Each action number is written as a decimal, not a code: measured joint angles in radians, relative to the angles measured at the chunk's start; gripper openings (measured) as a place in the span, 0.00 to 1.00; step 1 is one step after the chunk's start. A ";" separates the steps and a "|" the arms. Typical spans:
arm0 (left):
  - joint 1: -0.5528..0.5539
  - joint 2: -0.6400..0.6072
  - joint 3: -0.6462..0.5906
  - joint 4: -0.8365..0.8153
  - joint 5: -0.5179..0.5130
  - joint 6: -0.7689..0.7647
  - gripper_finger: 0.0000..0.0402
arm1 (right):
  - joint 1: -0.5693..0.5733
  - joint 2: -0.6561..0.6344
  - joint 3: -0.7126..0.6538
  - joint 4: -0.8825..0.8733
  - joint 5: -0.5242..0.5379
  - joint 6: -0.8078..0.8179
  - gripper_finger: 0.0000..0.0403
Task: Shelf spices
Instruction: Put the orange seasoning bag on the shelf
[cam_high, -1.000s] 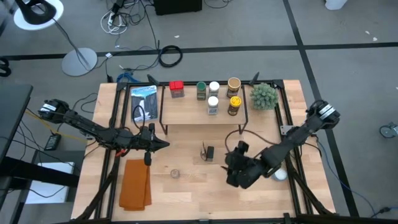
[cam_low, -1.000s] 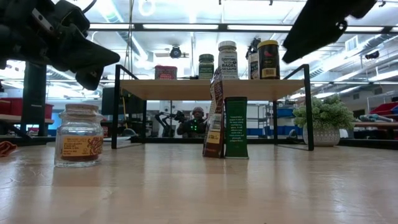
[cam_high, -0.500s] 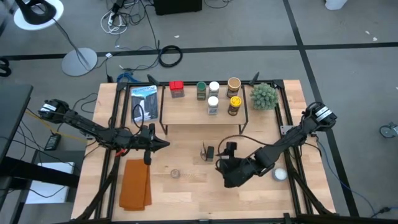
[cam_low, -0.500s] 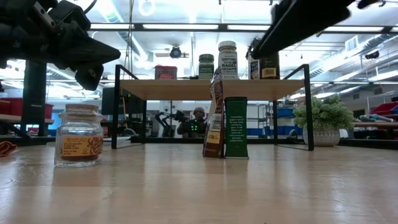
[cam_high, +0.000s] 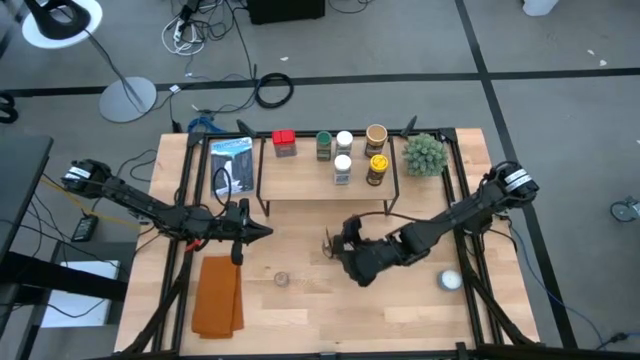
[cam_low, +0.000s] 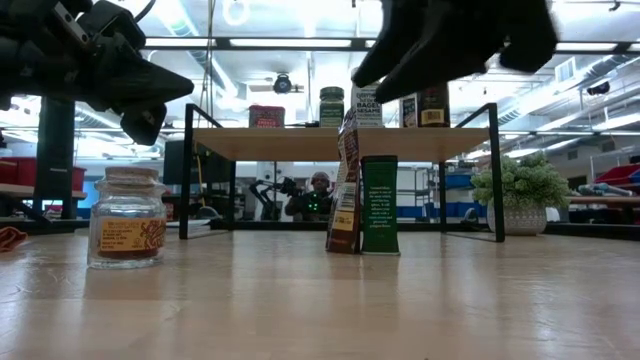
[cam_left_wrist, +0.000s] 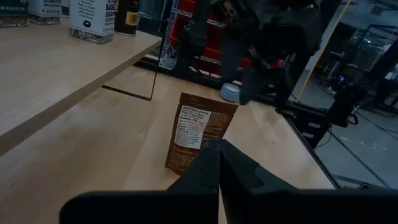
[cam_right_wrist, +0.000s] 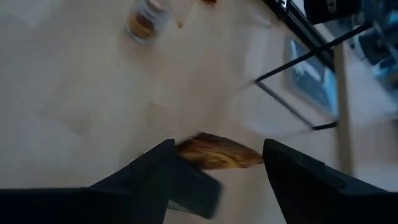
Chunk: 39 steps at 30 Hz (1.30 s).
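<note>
Right gripper is seen from above hovering at the brown pouch, in front of the shelf. Through the right wrist view, open fingers straddle the pouch, ungrasped. Left gripper is shut.

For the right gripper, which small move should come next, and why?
Probably lower it straight down. The right gripper is open above the brown pouch, whose top shows between its fingers, not yet gripped. The left gripper waits shut.
</note>
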 joint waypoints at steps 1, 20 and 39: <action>0.000 0.000 0.000 0.000 0.000 0.000 0.01 | -0.010 0.000 0.000 0.001 0.000 -0.053 0.60; 0.000 0.000 0.000 0.000 0.000 0.000 0.01 | -0.138 0.001 0.000 0.014 -0.160 -0.678 0.58; 0.000 0.000 0.000 -0.001 0.000 0.000 0.01 | -0.187 0.103 0.002 0.091 -0.278 -0.680 0.28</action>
